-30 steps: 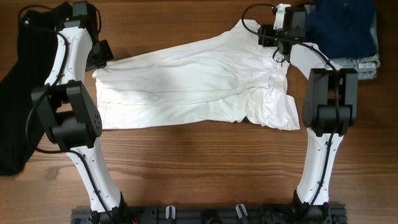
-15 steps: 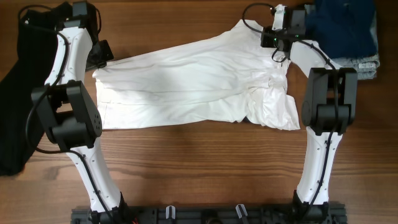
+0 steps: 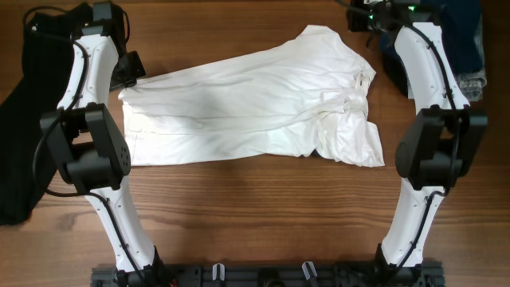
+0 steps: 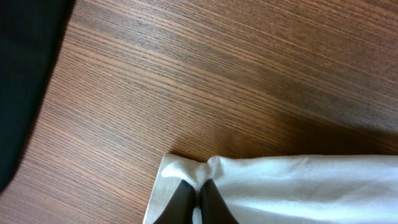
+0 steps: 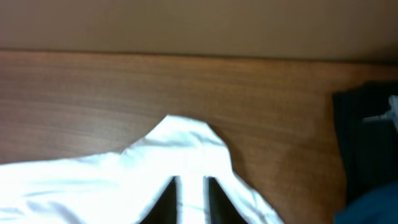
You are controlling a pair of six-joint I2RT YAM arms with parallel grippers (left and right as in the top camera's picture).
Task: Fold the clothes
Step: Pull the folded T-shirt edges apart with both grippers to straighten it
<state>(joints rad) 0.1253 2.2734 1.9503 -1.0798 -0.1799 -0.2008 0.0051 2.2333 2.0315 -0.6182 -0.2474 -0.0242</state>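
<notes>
Matt white cloth on grained brown wood.
You see the T-shirt [image 3: 247, 104] as soft, creased, matt cotton. The table [image 4: 217, 74] is smooth wood with fine straight grain and a dull sheen. The black garment [image 3: 20, 119] is matt cloth. The left arm [image 3: 80, 76] and right arm [image 3: 434, 68] have smooth white plastic shells.
</notes>
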